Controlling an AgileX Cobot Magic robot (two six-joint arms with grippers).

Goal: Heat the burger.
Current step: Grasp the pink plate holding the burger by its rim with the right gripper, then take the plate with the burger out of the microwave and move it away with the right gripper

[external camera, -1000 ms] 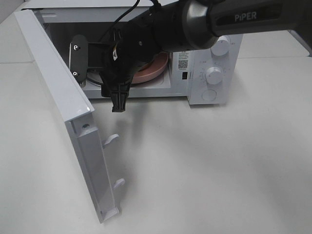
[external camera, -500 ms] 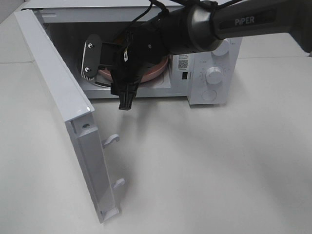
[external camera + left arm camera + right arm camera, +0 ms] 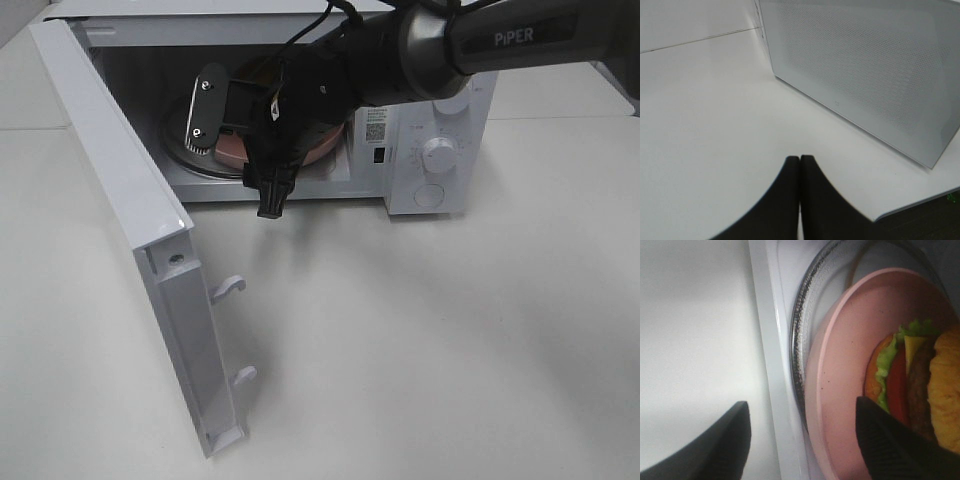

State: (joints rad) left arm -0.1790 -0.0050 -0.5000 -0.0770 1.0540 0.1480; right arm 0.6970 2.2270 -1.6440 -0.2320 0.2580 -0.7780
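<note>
Pink plate [image 3: 840, 365] carrying the burger [image 3: 920, 375] rests on the glass turntable [image 3: 802, 305] inside the microwave [image 3: 430, 150], which stands at 12 o'clock on the surface [image 3: 450, 350]. The right pincer [image 3: 801, 407] is spread wide at the cavity mouth and holds nothing. One finger hangs over the plate and the other lies outside the sill. The left pincer [image 3: 800, 170] is closed on nothing, high over the surface. The door [image 3: 120, 200] stands open, hinged at the 9 o'clock side, with its free edge toward 7 o'clock.

The right pincer is still reaching for the plate. Move the right pincer further in toward the plate rim. Keep the fingers spread and level until the rim lies between them, then close them on it. Clear the sill fully before swinging the door shut.
</note>
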